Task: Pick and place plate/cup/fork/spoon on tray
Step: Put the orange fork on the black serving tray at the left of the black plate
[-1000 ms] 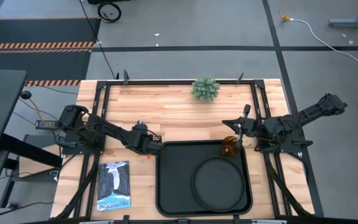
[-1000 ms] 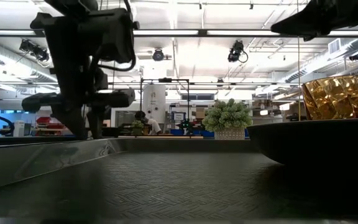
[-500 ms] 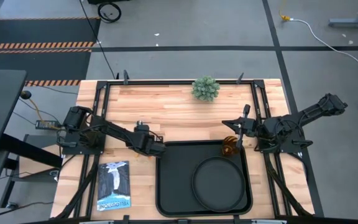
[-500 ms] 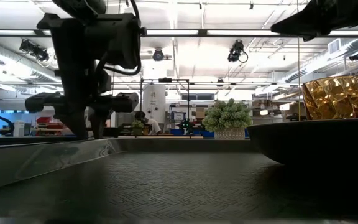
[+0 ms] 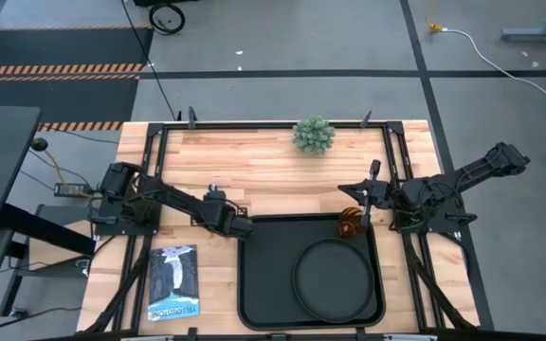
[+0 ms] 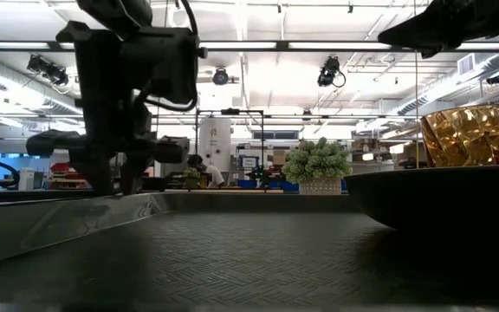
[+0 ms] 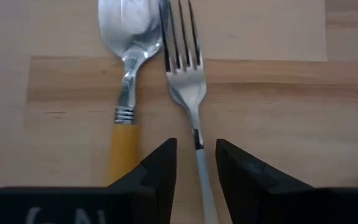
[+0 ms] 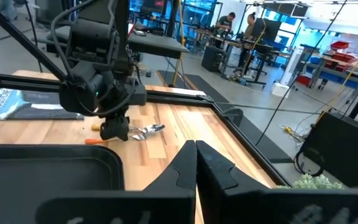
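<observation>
Below, slim steel fork (image 7: 188, 81) (beside spoon (image 7: 128, 74))

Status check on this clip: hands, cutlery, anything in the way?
Left hand open, straddling slim metal fork. Right hand shut, idle beside black rectangular tray. Orange-handled spoon crowds the fork.

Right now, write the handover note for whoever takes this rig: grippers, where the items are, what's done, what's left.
Left gripper: low over the table just off the tray's far-left corner, fingers open and straddling the fork's neck; nothing clamped yet.
Right gripper: shut, empty, waiting beside the tray's far-right corner.
Done: plate on the tray's right half; cup in the tray's far-right corner.
Left: fork and spoon lie side by side on the wood, heads pointing the same way, close together. Grasp the fork cleanly without dragging the spoon, place it on the tray, then fetch the spoon.
</observation>
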Robot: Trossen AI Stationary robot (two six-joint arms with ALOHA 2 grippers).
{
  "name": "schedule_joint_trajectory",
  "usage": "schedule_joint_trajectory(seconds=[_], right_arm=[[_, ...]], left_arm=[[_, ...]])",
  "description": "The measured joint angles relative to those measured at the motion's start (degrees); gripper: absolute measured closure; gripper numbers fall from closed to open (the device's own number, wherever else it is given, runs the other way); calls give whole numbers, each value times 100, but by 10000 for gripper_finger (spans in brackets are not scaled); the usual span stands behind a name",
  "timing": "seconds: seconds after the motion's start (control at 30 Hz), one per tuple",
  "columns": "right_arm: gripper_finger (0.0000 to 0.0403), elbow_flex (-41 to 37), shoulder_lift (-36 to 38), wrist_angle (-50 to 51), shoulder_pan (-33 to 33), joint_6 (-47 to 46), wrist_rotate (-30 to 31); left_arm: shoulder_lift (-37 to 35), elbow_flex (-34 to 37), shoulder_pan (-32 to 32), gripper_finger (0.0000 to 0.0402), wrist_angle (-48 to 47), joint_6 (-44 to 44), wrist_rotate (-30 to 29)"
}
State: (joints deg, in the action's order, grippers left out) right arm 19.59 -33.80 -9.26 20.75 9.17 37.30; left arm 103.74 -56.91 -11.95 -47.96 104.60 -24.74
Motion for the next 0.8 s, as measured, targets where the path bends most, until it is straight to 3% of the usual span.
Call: schedule_joint_trajectory(seconds=[0.3,0.63,0.8], right_arm=[[398,1,-44,-33,7,-22,-29],[398,0,-70,-52,7,-23,-87],[398,0,-70,-52,7,-22,-94]], left_arm=[[175,-19,16,289,130,-66,-2],[186,-19,27,386,192,-182,107],[180,-15,25,384,201,-225,95]])
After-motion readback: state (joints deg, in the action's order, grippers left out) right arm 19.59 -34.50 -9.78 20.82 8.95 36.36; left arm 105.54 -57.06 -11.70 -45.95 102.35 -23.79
